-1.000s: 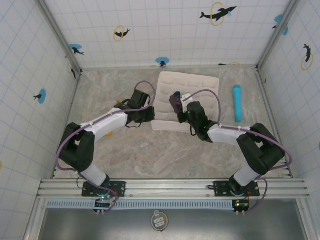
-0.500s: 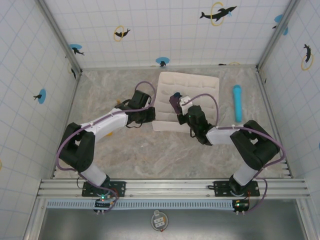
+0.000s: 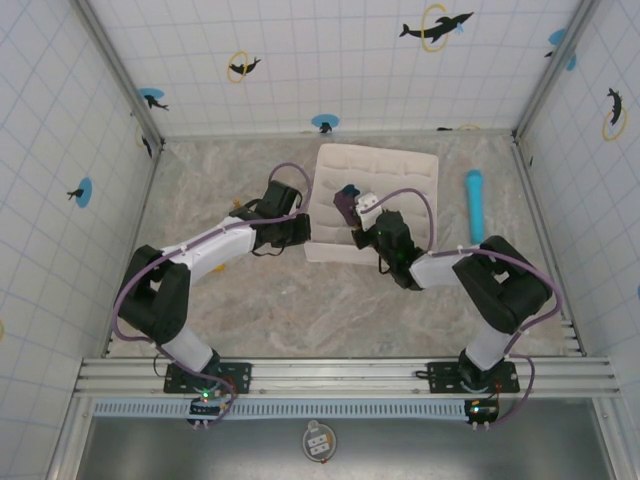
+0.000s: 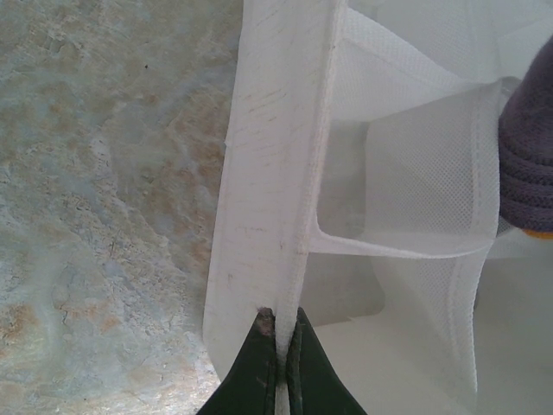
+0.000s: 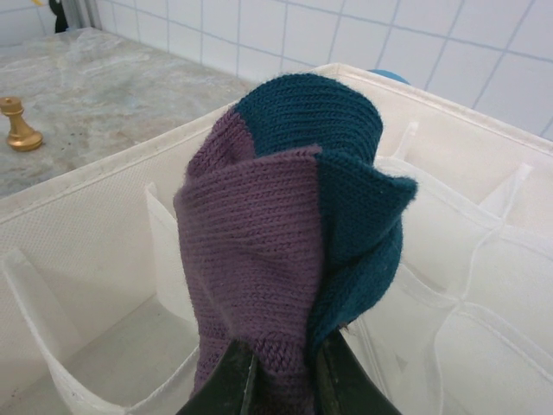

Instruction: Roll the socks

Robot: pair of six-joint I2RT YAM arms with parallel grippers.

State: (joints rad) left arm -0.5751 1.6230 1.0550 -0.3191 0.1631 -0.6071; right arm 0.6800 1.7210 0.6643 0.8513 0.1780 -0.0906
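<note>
The socks (image 5: 285, 225) are a rolled bundle of purple knit with a dark teal part, held up over the white divided fabric box (image 5: 86, 216). My right gripper (image 5: 281, 380) is shut on the bundle's lower end. From above, the socks (image 3: 346, 200) and right gripper (image 3: 353, 214) hang over the box's middle-left cells. My left gripper (image 4: 278, 359) is shut on the box's left wall (image 4: 276, 173), seen from above at the box's near-left corner (image 3: 304, 232). In the left wrist view the purple socks (image 4: 529, 147) show at the right edge.
A light blue cylinder (image 3: 474, 205) lies on the marble table right of the box (image 3: 400, 165). A small gold chess rook (image 5: 17, 125) stands on the table to the left of the box. Tiled walls close in the table on three sides.
The right gripper has kept the socks in nearly the same spot over the box, its arm folding in. The left gripper has stayed put on the box wall.
</note>
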